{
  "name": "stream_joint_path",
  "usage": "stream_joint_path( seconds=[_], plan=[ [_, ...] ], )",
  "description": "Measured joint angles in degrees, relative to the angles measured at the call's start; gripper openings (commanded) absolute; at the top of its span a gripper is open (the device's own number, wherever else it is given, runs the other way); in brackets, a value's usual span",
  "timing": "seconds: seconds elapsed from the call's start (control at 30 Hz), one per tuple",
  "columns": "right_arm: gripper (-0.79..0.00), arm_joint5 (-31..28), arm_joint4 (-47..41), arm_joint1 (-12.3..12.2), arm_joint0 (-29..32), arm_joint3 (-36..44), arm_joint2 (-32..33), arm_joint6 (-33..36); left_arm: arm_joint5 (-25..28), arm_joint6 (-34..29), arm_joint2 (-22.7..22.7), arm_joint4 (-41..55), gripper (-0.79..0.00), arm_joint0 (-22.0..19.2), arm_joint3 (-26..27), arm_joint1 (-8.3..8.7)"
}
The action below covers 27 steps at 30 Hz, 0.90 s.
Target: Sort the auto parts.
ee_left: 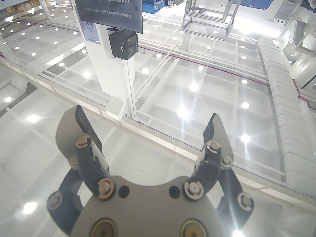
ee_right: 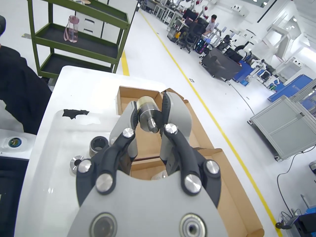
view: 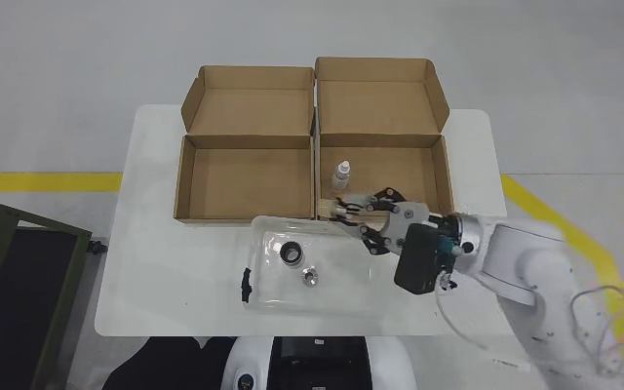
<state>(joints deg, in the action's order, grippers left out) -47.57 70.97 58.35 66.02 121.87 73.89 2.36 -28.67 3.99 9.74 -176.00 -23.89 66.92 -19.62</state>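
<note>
Right wrist view has the right gripper [ee_right: 148,107] clenched on a metal cylinder with a threaded stud [ee_right: 147,115]. The part is held in the air with the stud pointing back at the wrist.

In the top view its fingertips sit over the near wall of the right cardboard box [view: 400,171], close to the wall shared with the left cardboard box [view: 249,180]. To do this step well, I judge the part should clear that near wall fully before the jaws let go, and be released low so it does not bounce.

A white bottle [view: 339,175] stands just inside that corner. Bare cardboard floor shows farther right and across the left box.

Behind the gripper, the clear tray [view: 341,288] holds a black ring [view: 291,253] and a small metal nut [view: 309,276], near each other but apart. Its rim is an edge to mind when pulling back.

The left gripper [ee_left: 147,122] is spread wide and points toward the ceiling.
</note>
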Motion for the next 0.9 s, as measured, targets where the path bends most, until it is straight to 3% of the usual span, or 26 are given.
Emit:
stream_joint_path(
  seconds=[0.27,0.47,0.9],
  plan=[
    [-0.785,-0.4,-5.8,0.2,-2.8,-0.7,1.5,-5.5,0.0,0.0,0.0,0.0,0.0,0.0,0.0,0.0],
    [-0.785,1.4,-5.1,0.3,-2.5,0.8,3.9,-9.8,0.0,0.0,0.0,0.0,0.0,0.0,0.0,0.0],
    [-0.785,-0.5,-4.4,0.2,-1.9,-0.3,4.4,-10.0,0.0,0.0,0.0,0.0,0.0,0.0,0.0,0.0]
  ],
)
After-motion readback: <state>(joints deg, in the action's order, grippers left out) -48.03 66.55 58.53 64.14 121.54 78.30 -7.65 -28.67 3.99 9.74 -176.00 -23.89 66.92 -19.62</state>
